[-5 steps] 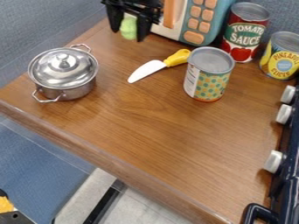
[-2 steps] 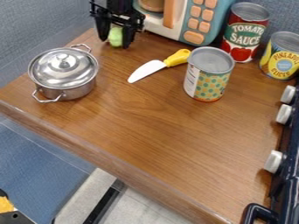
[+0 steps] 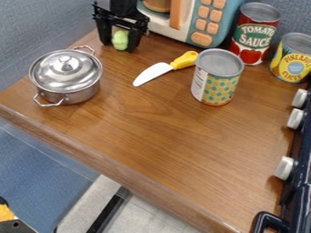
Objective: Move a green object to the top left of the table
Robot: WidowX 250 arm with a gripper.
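Observation:
The black gripper (image 3: 120, 45) hangs down at the table's top left corner, beyond the metal pot and left of the toy microwave. It is shut on the green object (image 3: 120, 40), a small, rounded, light green thing that shows between its two fingers. I cannot tell if the green object's lower end touches the wood. Parts of its sides and top are hidden by the gripper.
A lidded metal pot (image 3: 66, 75) stands nearest, on the left. Right of the gripper are the microwave (image 3: 203, 23), a yellow-handled knife (image 3: 154, 73), a dotted can (image 3: 217, 77), a tomato can (image 3: 255, 32) and a pineapple can (image 3: 294, 57). A stove edge lines the right.
The gripper and the green object have moved left and a little down in the view, away from the microwave. Over the latest frames they have shifted only slightly.

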